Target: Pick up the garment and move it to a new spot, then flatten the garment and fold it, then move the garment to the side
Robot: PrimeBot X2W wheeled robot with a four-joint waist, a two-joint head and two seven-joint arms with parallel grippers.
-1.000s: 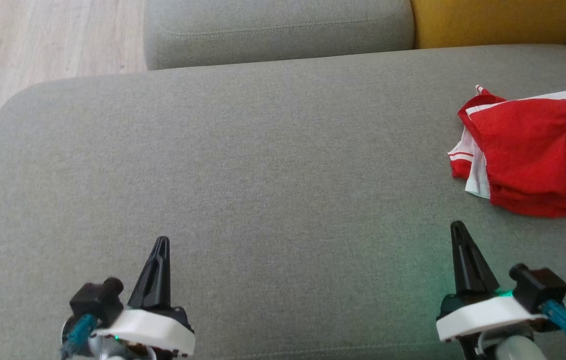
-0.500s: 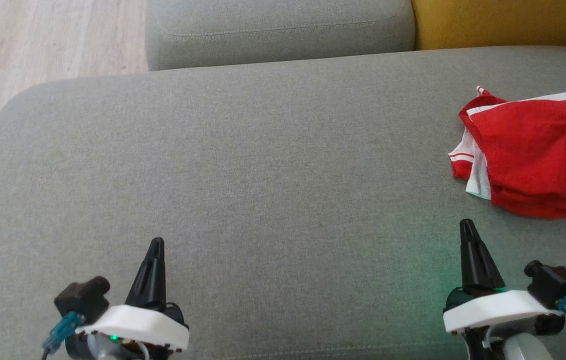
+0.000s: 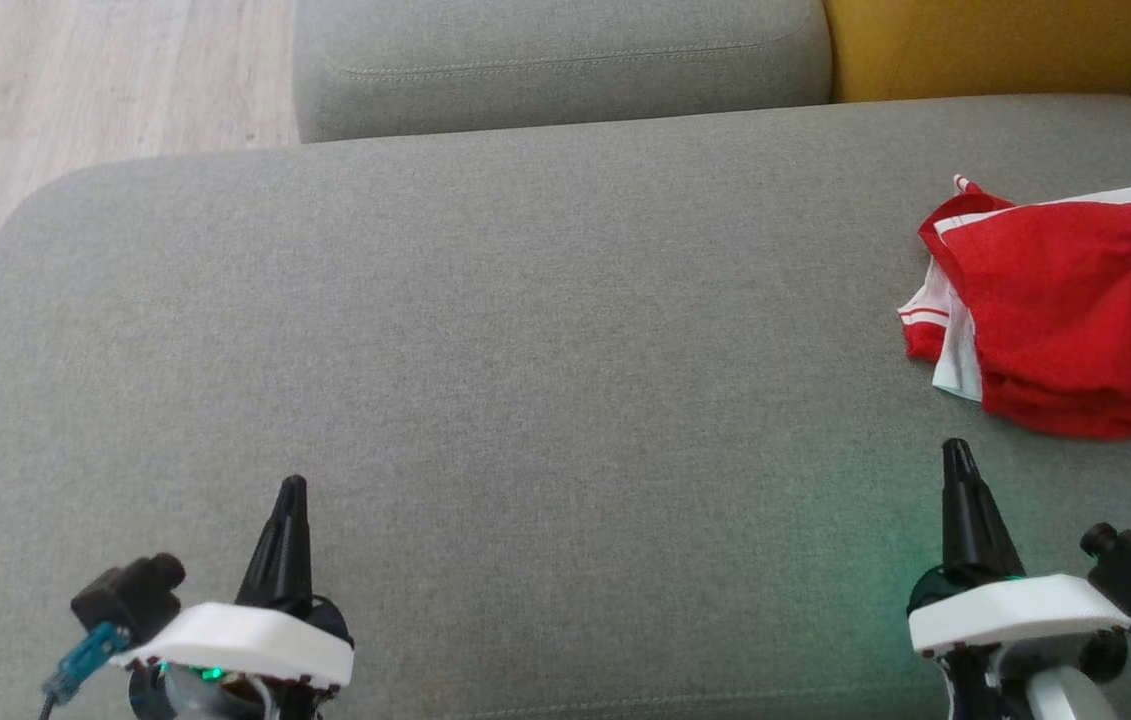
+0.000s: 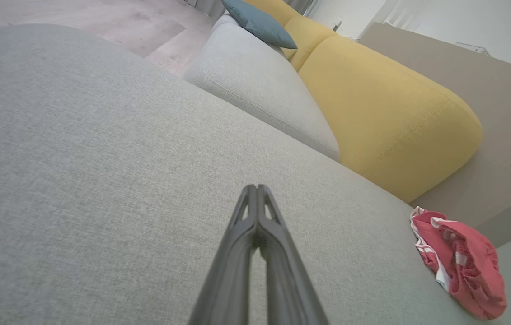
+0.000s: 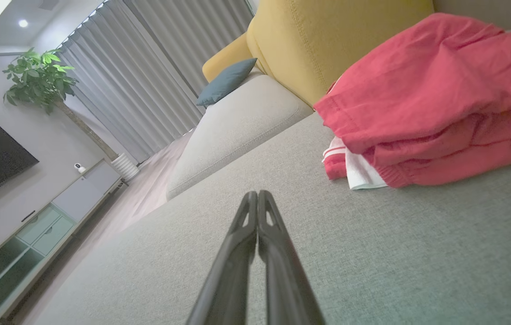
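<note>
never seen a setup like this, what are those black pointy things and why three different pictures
It is a two-armed robot at a grey couch seat. The black points are its left fingers and right fingers: two long dark ones per arm, pressed together. The wide picture is from a camera on the robot's head, looking down. The other two come from a camera on each wrist, looking along that arm's own fingers. On the seat lies a folded red garment with white trim, far to the right, beyond the right fingers and not touching them. Nothing is held: both pairs are shut and empty.
</note>
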